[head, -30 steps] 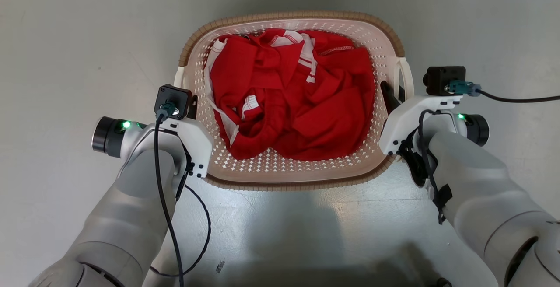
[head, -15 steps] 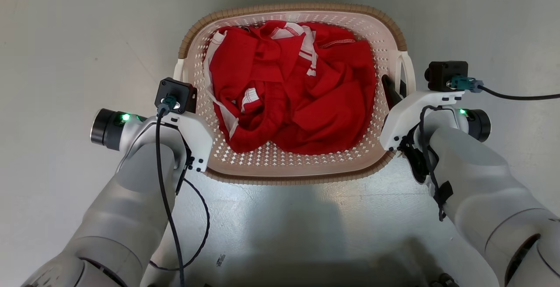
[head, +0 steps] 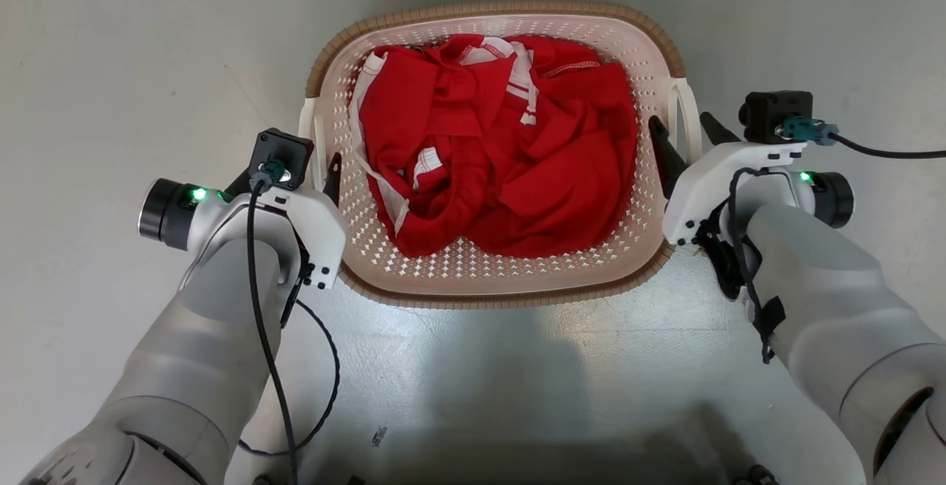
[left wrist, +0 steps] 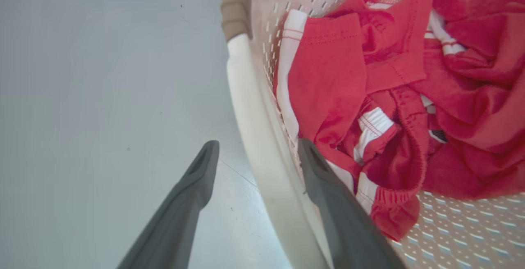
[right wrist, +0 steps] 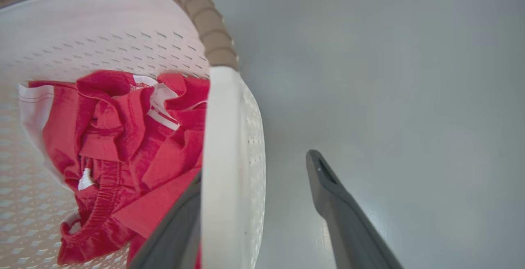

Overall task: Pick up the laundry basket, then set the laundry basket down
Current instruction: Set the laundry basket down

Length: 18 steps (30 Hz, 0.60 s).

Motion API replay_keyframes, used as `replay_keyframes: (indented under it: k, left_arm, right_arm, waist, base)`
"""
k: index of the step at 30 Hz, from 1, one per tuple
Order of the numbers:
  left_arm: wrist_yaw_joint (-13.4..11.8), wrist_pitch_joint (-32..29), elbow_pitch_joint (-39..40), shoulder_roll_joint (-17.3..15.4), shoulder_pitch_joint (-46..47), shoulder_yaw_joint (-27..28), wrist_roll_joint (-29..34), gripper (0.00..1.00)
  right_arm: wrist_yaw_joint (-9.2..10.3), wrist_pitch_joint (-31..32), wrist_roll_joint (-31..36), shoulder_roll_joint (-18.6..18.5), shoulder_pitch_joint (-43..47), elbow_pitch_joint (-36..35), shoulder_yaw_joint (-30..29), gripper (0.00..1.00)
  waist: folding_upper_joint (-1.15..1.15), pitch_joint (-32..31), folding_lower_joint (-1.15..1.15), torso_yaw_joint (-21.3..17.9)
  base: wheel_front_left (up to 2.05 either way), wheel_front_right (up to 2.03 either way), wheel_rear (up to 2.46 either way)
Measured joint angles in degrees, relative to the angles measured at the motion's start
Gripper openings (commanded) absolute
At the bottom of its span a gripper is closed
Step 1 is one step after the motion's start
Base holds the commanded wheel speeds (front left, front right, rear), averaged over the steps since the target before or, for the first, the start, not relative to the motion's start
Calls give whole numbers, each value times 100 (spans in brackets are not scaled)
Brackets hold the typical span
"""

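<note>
The laundry basket (head: 488,12), cream perforated plastic with a brown woven-look rim, sits on the grey floor in front of me with red and white clothes (head: 502,160) inside. My left gripper (head: 295,167) is open, its two dark fingers apart on either side of the basket's left white handle (left wrist: 246,96), one finger inside the basket and one outside. My right gripper (head: 680,124) is open as well and straddles the right white handle (right wrist: 225,137); its inner finger is partly hidden behind that handle. Neither gripper clamps anything.
Plain grey floor (head: 111,63) lies all around the basket. A black cable (head: 887,152) runs off to the right from my right wrist, and another cable (head: 325,396) loops below my left forearm.
Both grippers have gone from shut on the basket's side handles to open, with the fingers spread around the handles. Both wrists have shifted slightly outward.
</note>
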<state>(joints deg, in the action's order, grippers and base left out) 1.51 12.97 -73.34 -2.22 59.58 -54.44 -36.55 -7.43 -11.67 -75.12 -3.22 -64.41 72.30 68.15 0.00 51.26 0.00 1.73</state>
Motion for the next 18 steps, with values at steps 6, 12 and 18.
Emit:
replay_keyframes:
  k: [6,12,18]
  left_arm:
    - [124,35,1,34,0,12,-85,100]
    - [204,62,1,75,0,14,-192,100]
    - [204,75,-1,80,-16,-16,-277,100]
  right_arm:
    - [0,0,-78,2,-1,-73,125,100]
    - [0,8,-163,2,3,-132,200,100]
    - [1,9,-211,2,19,-203,297,100]
  waist:
    - [0,-40,0,6]
    - [0,-104,0,-13]
    - [0,-260,0,-34]
  base:
    - [0,0,0]
    - [0,0,0]
    - [0,0,0]
